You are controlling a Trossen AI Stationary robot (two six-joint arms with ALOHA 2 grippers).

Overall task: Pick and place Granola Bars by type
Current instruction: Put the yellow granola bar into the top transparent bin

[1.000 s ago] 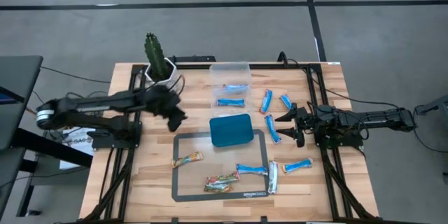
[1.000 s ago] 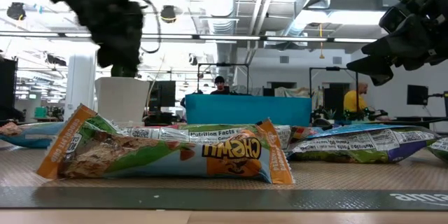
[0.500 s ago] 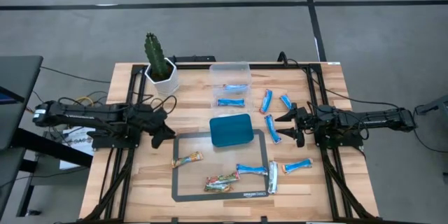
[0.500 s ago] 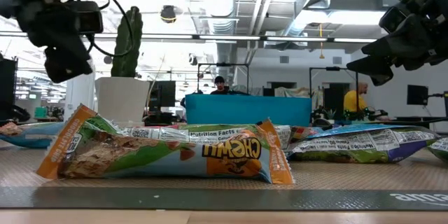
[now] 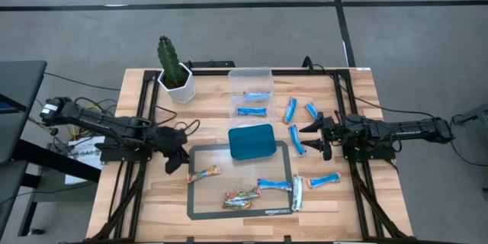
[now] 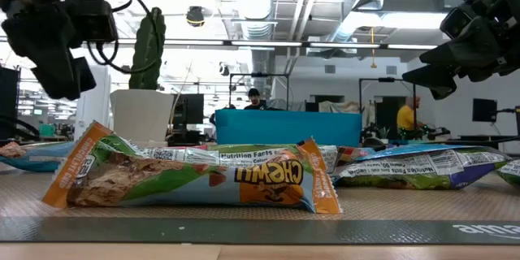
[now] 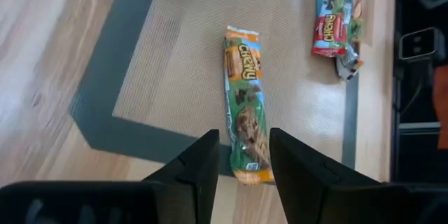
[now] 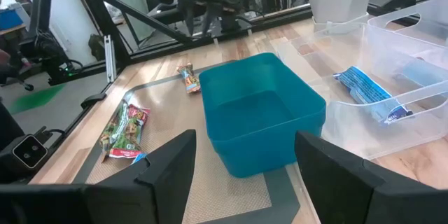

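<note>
Several granola bars lie flat on the table. A tan-and-green bar (image 5: 204,173) (image 7: 246,103) lies on the grey mat's left part, and multicoloured bars (image 5: 241,197) (image 7: 337,15) lie at the mat's near edge. Blue bars (image 5: 274,184) lie on the mat's right part and on the wood to its right. Two more blue bars (image 5: 252,110) lie in the clear bin (image 5: 251,76). My left gripper (image 5: 174,160) (image 7: 243,155) is open and empty, above the mat's left edge, just left of the tan-and-green bar. My right gripper (image 5: 313,136) (image 8: 241,155) is open and empty, right of the teal tray (image 5: 252,141).
A potted cactus (image 5: 174,69) stands at the far left of the table. The teal tray stands on the mat's far edge, in front of the clear bin. Black frame rails (image 5: 145,114) run along both sides of the table. Bare wood shows left of the mat.
My left gripper has swung from near the cactus toward the table's near edge and come down to the mat's left edge, beside the tan-and-green bar. The bars have not moved.
</note>
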